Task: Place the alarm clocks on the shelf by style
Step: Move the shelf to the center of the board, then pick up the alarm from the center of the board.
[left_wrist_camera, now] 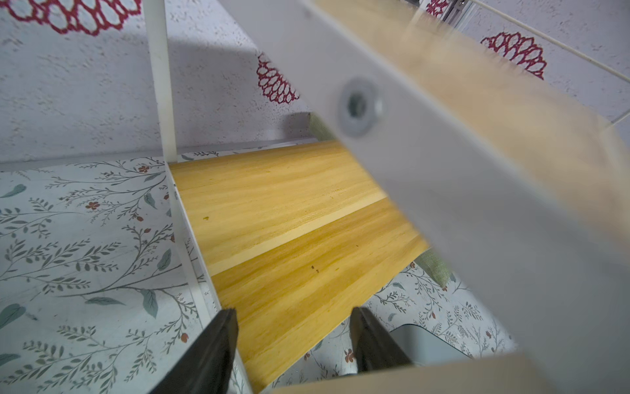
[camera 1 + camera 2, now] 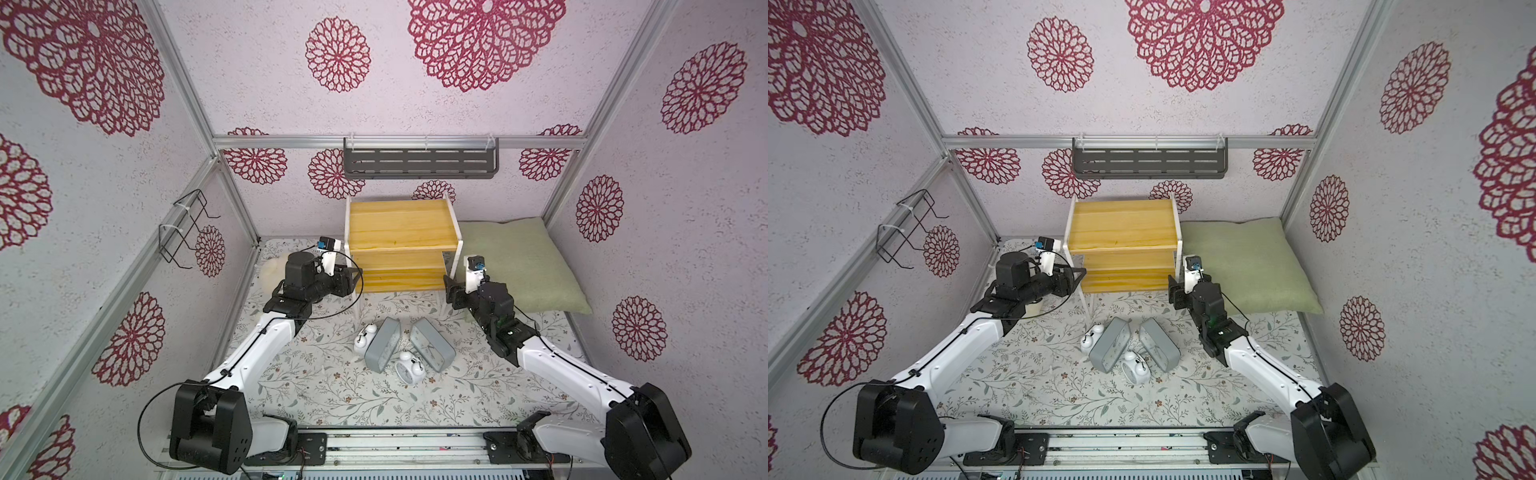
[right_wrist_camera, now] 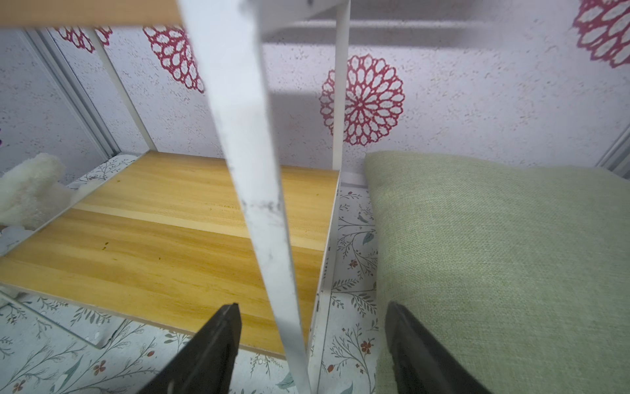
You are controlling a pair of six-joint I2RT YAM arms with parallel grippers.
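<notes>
Here, the shelf stands at 12 o'clock against the back wall, boards bare. Left gripper and right gripper, jaws parted and holding nothing, flank its front legs at 9 and 3 o'clock. Four clocks cluster on the mat at 6 o'clock of the shelf.

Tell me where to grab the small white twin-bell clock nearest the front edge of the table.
Take the small white twin-bell clock across its round body, coming from above. It stands upright, bells on top, near the right grey rounded-rectangle clock, with the left grey clock close too; approach from the front.
</notes>
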